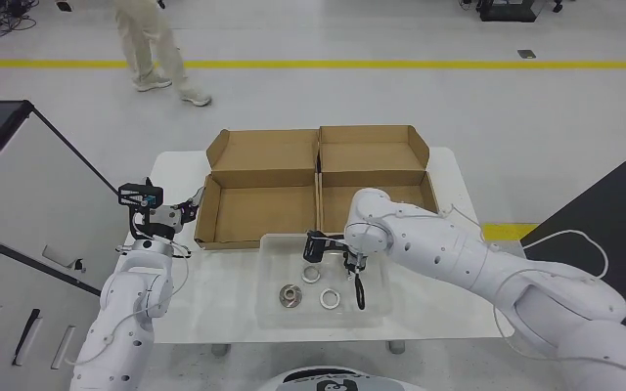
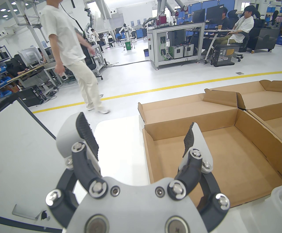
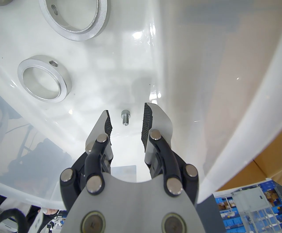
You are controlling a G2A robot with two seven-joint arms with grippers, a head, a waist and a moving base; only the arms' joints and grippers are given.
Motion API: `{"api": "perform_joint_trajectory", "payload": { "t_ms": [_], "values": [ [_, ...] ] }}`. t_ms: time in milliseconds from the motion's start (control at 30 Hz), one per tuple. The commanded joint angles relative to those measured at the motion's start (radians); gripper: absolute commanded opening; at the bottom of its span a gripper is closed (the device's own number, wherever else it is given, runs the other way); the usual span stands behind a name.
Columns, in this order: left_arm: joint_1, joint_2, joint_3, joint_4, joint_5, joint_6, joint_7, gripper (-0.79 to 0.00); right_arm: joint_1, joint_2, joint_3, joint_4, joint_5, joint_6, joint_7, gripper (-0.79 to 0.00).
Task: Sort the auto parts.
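Right wrist view: the right gripper (image 3: 128, 111) hangs low inside the clear bin (image 3: 187, 66), jaws partly open and holding nothing. A small bolt (image 3: 125, 118) lies on the bin floor, seen straight between the two fingertips and touching neither, its head turned away from the wrist. Two metal rings lie on the same floor, a small ring (image 3: 64, 81) and a large ring (image 3: 100, 19), both well apart from the jaws. In the top view the bin sits on the table (image 1: 225, 293), just beside two open cardboard boxes, the left box (image 1: 256, 213) and the right box (image 1: 377, 166). The left gripper (image 2: 137, 122) hangs at the left box's outer side, jaws spread wide and empty.
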Motion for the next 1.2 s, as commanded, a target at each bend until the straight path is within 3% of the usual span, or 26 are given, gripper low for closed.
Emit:
{"api": "perform_joint_trajectory", "payload": {
  "t_ms": [0, 567, 800, 967, 1167],
  "values": [
    [0.000, 0.000, 0.000, 0.000, 0.000, 0.000, 0.000, 0.000, -0.002, -0.002, 0.001, 0.004, -0.002, 0.000, 0.001, -0.449],
    [0.000, 0.000, 0.000, 0.000, 0.000, 0.000, 0.000, 0.000, -0.016, -0.017, 0.014, 0.027, -0.009, -0.007, 0.008, -0.511],
    [0.000, 0.000, 0.000, 0.000, 0.000, 0.000, 0.000, 0.000, -0.017, -0.017, 0.027, 0.017, -0.030, -0.002, 0.002, -0.493],
    [0.000, 0.000, 0.000, 0.000, 0.000, 0.000, 0.000, 0.000, -0.023, -0.017, 0.033, 0.016, -0.044, 0.003, 0.007, -0.434],
    [0.000, 0.000, 0.000, 0.000, 0.000, 0.000, 0.000, 0.000, -0.027, -0.025, 0.032, 0.035, -0.051, -0.001, 0.008, -0.446]
  ]
}}
